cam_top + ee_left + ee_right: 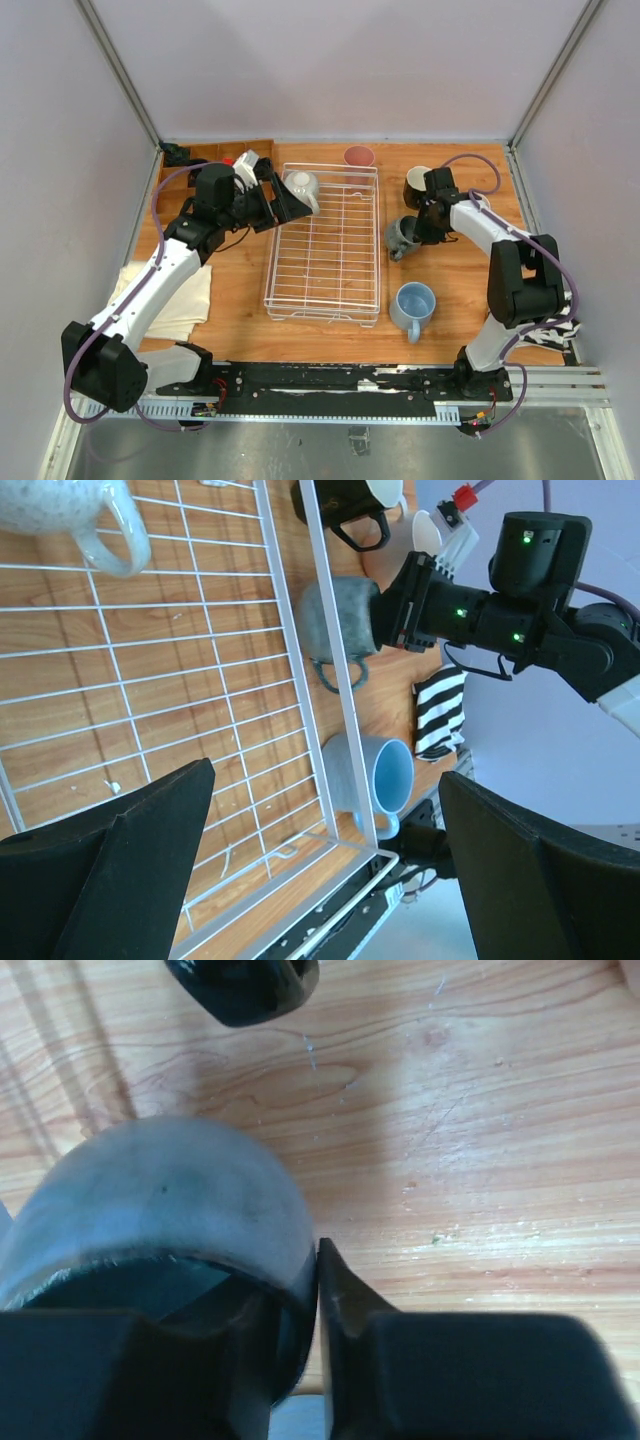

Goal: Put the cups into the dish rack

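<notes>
White mug [50, 505] and black mug [330, 500], both partly beyond the top edge.

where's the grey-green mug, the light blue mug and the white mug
grey-green mug [355, 615], left wrist view, on its side wall
light blue mug [416, 299], top view, inside its open mouth
white mug [304, 189], top view, on its body
</notes>
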